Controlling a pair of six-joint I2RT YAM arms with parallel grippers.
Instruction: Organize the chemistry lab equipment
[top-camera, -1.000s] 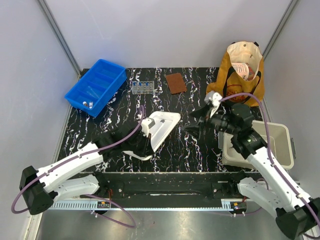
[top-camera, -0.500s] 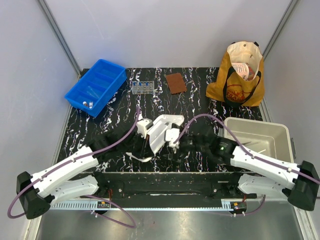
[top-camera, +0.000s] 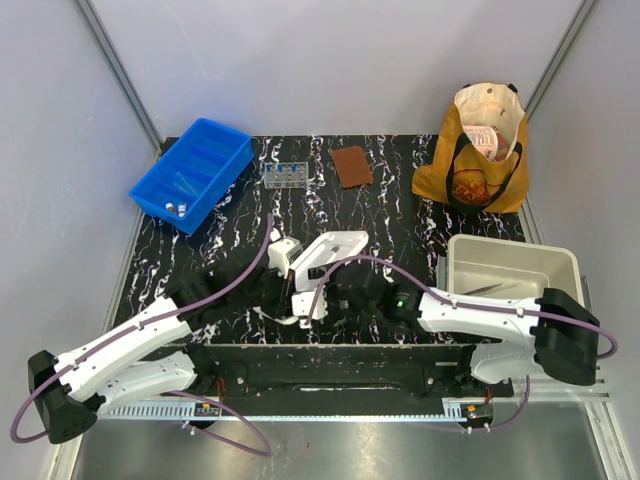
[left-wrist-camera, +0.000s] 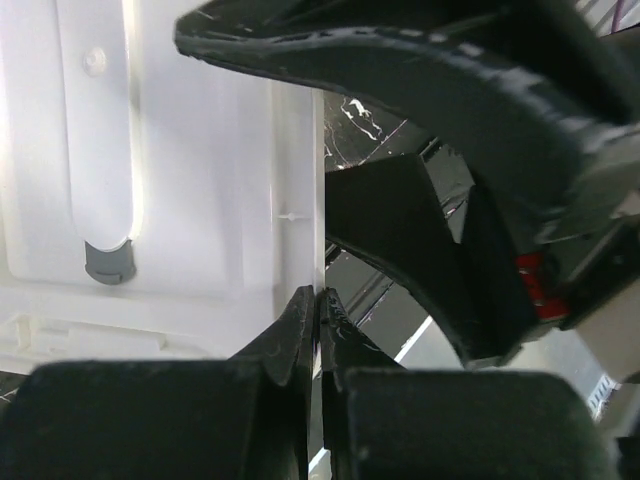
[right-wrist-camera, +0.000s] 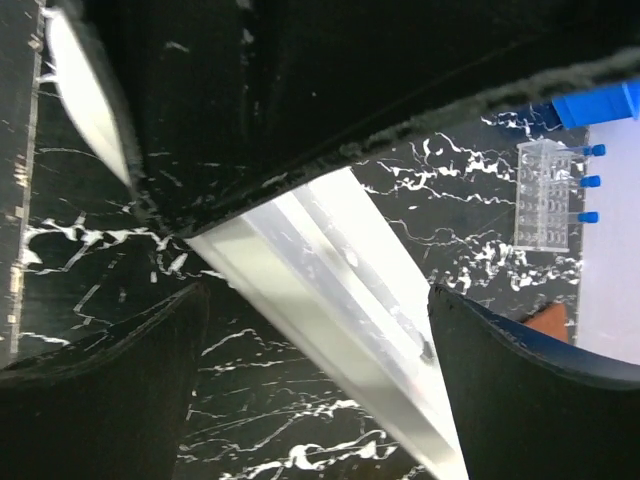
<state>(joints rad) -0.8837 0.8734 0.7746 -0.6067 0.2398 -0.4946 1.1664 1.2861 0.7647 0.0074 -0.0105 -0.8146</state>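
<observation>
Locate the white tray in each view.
Top external: tray at table centre, between the two arms.
Left wrist: fills the left half; left end effector is pinched on its edge.
Right wrist: pale strip running diagonally through the middle.
Shared landmark: the black marbled table.

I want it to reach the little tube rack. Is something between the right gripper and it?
Yes. The white plastic piece, pinched by the left gripper, lies just ahead of the open right gripper; the tube rack stands beyond it.
</observation>
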